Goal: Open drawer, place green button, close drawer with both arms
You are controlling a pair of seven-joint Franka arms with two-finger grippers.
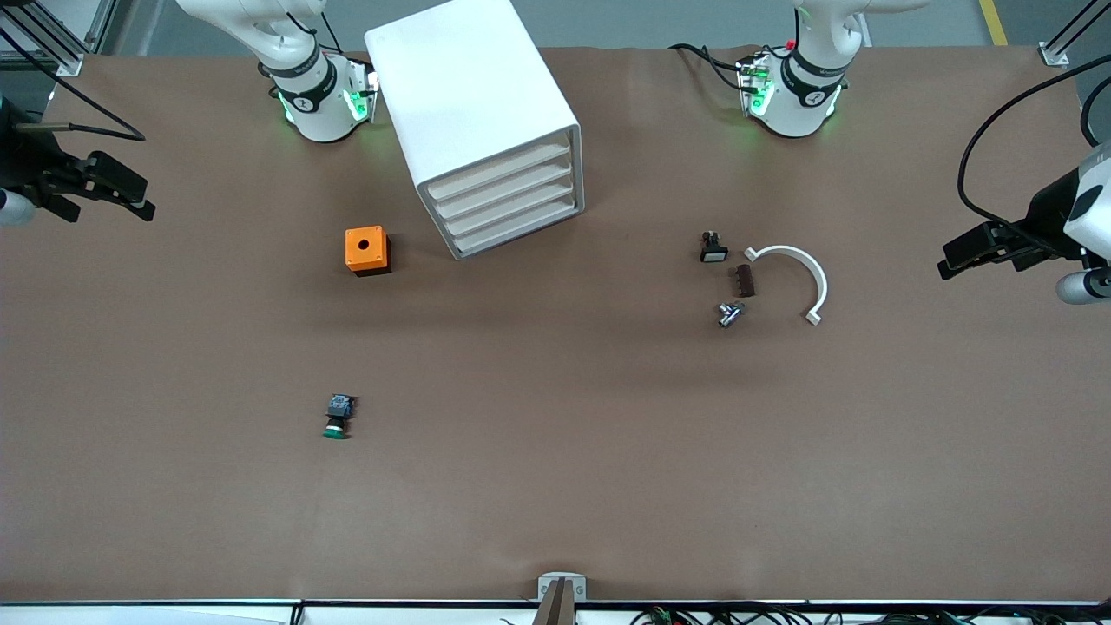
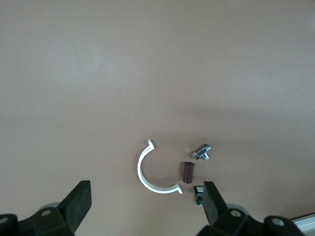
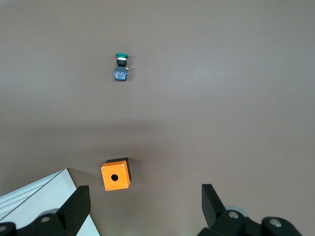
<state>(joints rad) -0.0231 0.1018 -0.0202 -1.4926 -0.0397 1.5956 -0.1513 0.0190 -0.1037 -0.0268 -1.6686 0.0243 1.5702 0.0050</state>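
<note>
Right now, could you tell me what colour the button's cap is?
Green, on the button; the right wrist view shows it best.

A brown-covered table (image 1: 555, 486) carries a scattering of parts. A white four-drawer cabinet (image 1: 473, 104) stands toward the robots' bases, all drawers closed, the lowest drawer (image 1: 519, 230) flush with the rest. Beside it, toward the right arm's end, sits an orange cube (image 1: 367, 250) with a hole in its top. Nearer the front camera lies the green-capped button (image 1: 338, 416), on its side. Toward the left arm's end, a small cluster: a black-and-white switch (image 1: 713, 247), a dark brown block (image 1: 745, 280), a small metal fitting (image 1: 729, 313) and a white half-ring clamp (image 1: 798, 276).
</note>
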